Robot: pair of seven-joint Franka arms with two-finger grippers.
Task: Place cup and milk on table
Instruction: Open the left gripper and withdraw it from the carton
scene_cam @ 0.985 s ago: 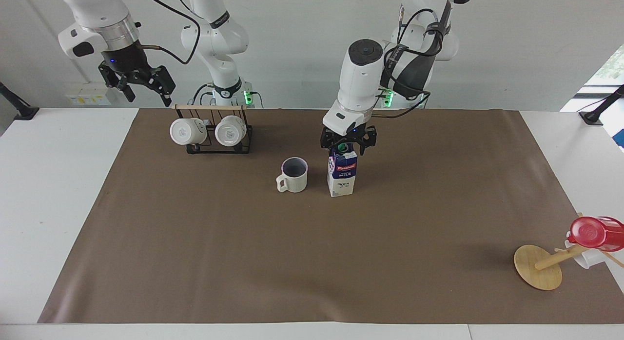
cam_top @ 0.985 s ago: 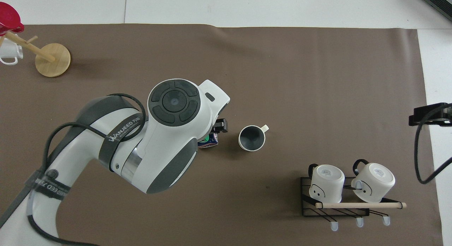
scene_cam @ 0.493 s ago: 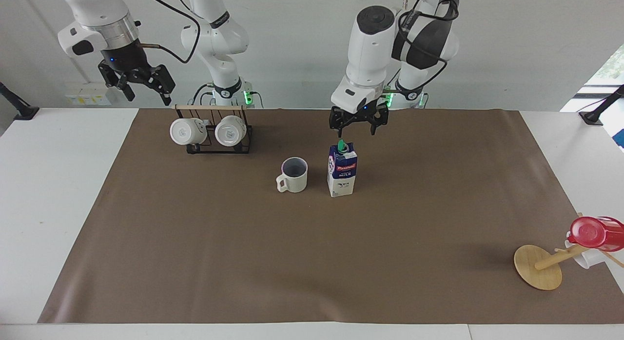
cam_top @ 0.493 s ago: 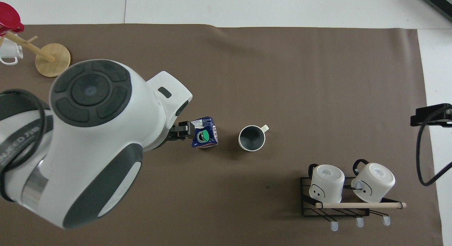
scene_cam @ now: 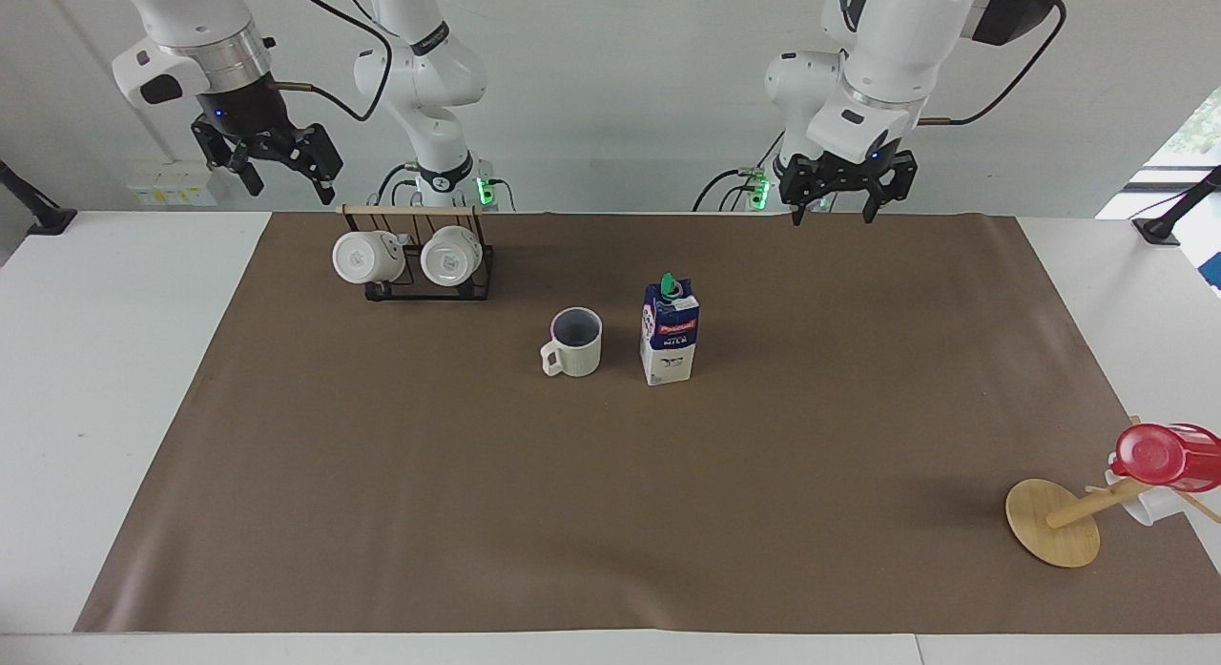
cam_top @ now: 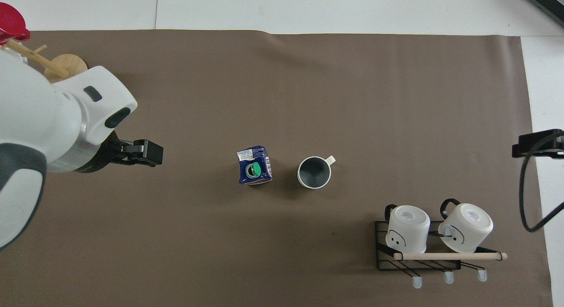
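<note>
We are looking at a wide white table (scene_cam: 114,379) covered for the most part by a flat, matte brown sheet (scene_cam: 610,512). Near the middle of that sheet the cup (scene_cam: 573,342) is standing upright: a cream-white mug with fine vertical ribs down its wall, a small loop handle pointing toward the right arm's end of the table, and a dark grey-purple inside showing through its round mouth. Just beside it, toward the left arm's end and not touching it, the milk (scene_cam: 670,332) is standing upright too, a small square carton, white at the bottom and dark blue at the top, with a red logo, a cow print and a green screw cap. Nearer to the robots and toward the right arm's end, a black wire rack (scene_cam: 427,264) with a pale wooden bar is carrying two glossy white mugs (scene_cam: 367,257) lying on their sides. Toward the left arm's end, farther from the robots, a wooden stand (scene_cam: 1052,521) with a round disc base is standing upright at the sheet's edge, with a red see-through cup (scene_cam: 1168,454) on it. The left gripper (scene_cam: 832,212) is hanging wide and holding nothing, over the sheet toward the left arm's end. The right gripper (scene_cam: 286,183) is waiting, wide and holding nothing, at the right arm's end of the table.
</note>
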